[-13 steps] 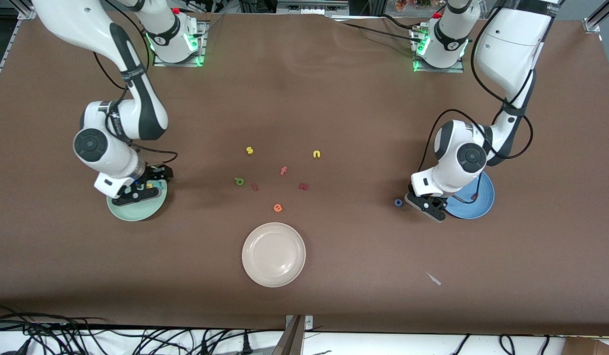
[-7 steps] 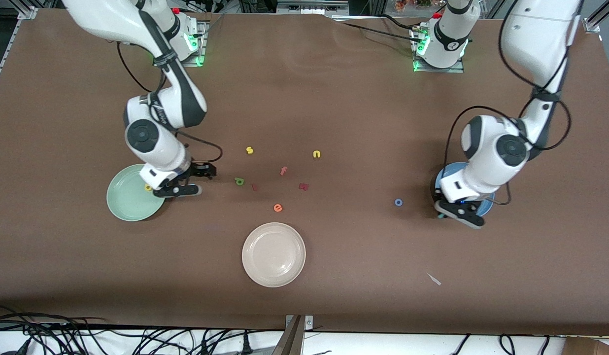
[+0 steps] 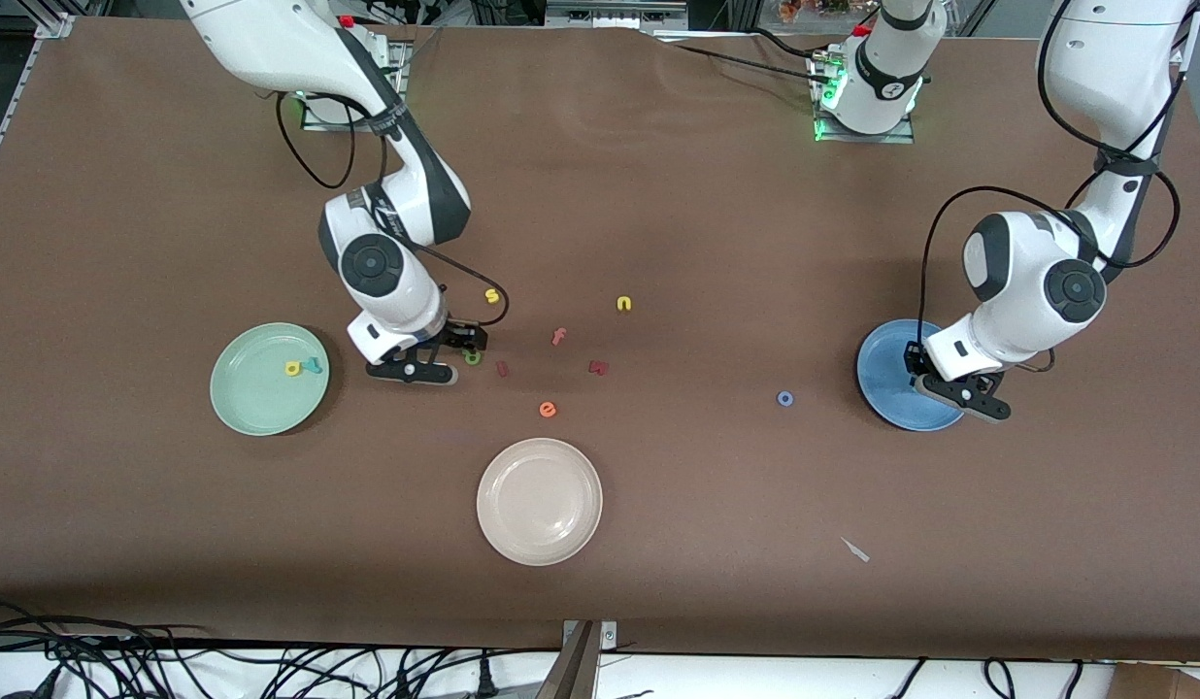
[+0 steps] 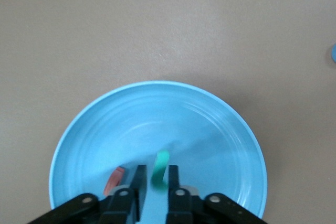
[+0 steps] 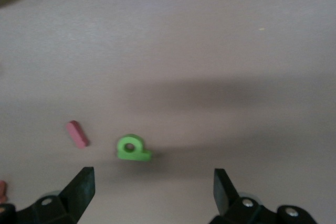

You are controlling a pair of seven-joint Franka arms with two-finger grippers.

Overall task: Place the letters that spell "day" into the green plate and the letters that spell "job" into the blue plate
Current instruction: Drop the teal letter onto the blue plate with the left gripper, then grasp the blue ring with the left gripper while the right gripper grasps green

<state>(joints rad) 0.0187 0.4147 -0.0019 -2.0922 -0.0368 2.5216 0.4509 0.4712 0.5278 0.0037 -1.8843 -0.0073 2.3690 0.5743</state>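
Observation:
The green plate (image 3: 255, 408) holds the yellow "a" (image 3: 291, 368) and the teal "y" (image 3: 313, 365). My right gripper (image 3: 443, 357) (image 5: 154, 187) hangs open and empty just over the table, with the green "d" (image 3: 472, 357) (image 5: 133, 148) lying just ahead of its fingertips. My left gripper (image 3: 964, 393) (image 4: 156, 169) is low over the blue plate (image 3: 891, 388) (image 4: 210, 124). Its jaws stand slightly apart around the teal "j" (image 4: 161, 161), with a gap on one side. The red-pink "b" (image 4: 114, 180) lies in that plate. The blue "o" (image 3: 784, 398) rests on the table beside the plate.
Around the "d" lie a yellow "s" (image 3: 492, 296), yellow "n" (image 3: 624, 304), pink "f" (image 3: 558, 337), a thin pink piece (image 3: 501, 368) (image 5: 77, 134), a red piece (image 3: 598, 367) and an orange "e" (image 3: 548, 410). A cream-white plate (image 3: 539, 501) sits nearer the camera.
My right arm left the green plate and came over to the "d"; "a" and "y" now show in that plate. My left arm swung over the blue plate, and its jaws parted slightly.

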